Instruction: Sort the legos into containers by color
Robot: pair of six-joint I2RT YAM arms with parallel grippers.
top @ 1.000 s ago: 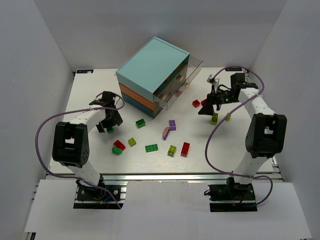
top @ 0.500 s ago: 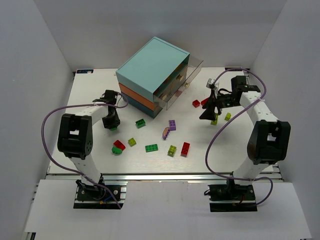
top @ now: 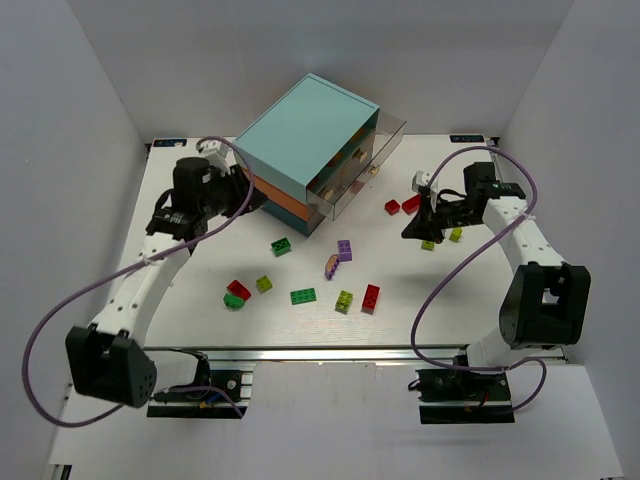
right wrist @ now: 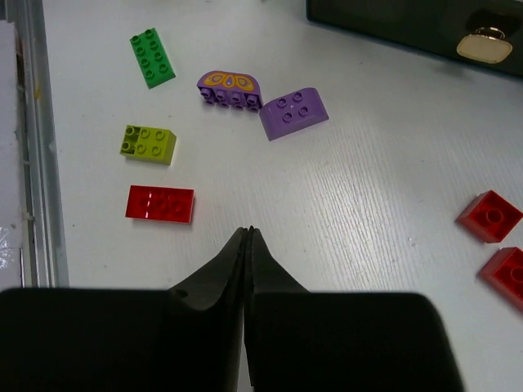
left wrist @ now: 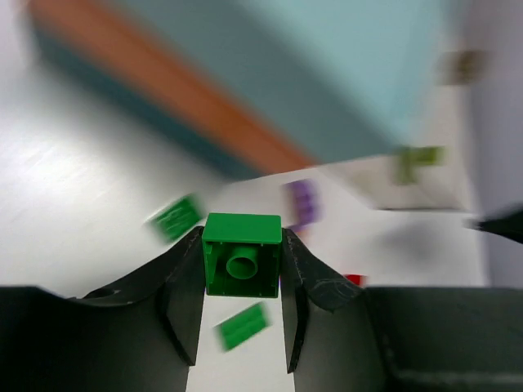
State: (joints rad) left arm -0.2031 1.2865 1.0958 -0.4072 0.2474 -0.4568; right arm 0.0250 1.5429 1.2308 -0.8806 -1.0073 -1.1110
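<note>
My left gripper [left wrist: 242, 249] is shut on a green lego [left wrist: 242, 255], seen from its hollow underside, held above the table. In the top view that gripper [top: 240, 194] hangs beside the left face of the containers [top: 305, 140], a chest with light teal, orange and dark teal layers. My right gripper [right wrist: 248, 234] is shut with nothing between its fingers; in the top view it [top: 414, 229] hovers beside a yellow-green lego [top: 428, 243]. Loose legos lie on the table: green [top: 303, 295], red [top: 371, 297], purple [top: 344, 249] and yellow-green [top: 264, 284].
A clear drawer [top: 368, 168] stands pulled out of the chest toward the right. Two red legos [top: 392, 207] lie just in front of it. A red lego on a green one [top: 236, 293] sits at the near left. White walls enclose the table.
My left gripper closed on the green lego, lifted it and swung back toward the chest. My right gripper shut on nothing and drifted slightly toward the near edge.
</note>
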